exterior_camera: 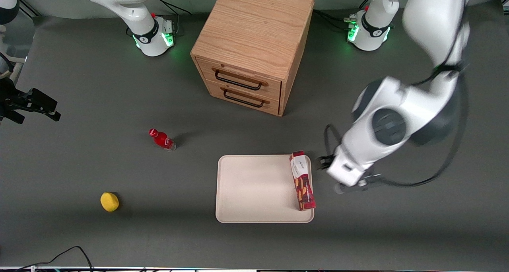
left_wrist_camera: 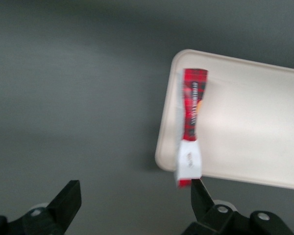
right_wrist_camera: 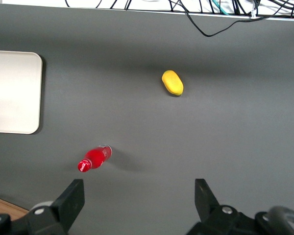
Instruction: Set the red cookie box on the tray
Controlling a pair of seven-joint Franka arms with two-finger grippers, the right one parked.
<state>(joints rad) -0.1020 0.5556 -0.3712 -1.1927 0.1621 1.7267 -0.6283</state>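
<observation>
A dark grey mat covers the desk point(exterior_camera: 79, 85), with a light wooden two-drawer cabinet point(exterior_camera: 252, 45) standing near the desk's farther edge from the front camera, about midway along it. The cream-white tray point(exterior_camera: 254, 188) lies flat on the mat, nearer the front camera than the cabinet and closer to the desk's near edge. The red cookie box point(exterior_camera: 302, 180) stands on its long narrow side on the tray, running along the tray's short rim at the working arm's end, its white end panel pointing toward the cabinet and its cookie-printed red part toward the near edge. The left arm's gripper point(exterior_camera: 324, 162) hangs above the bare mat just beside that rim of the tray, clear of the box and holding nothing. In the left wrist view the gripper point(left_wrist_camera: 134, 198) has its two dark fingers point(left_wrist_camera: 68, 198) spread wide apart, with only grey mat between them, and the box's white end point(left_wrist_camera: 188, 164) sits near one fingertip without touching it. A small red bottle point(exterior_camera: 162, 139) stands on the mat toward the parked arm's end of the desk, and a yellow lemon-like fruit point(exterior_camera: 109, 201) sits nearer that end's near corner.
</observation>
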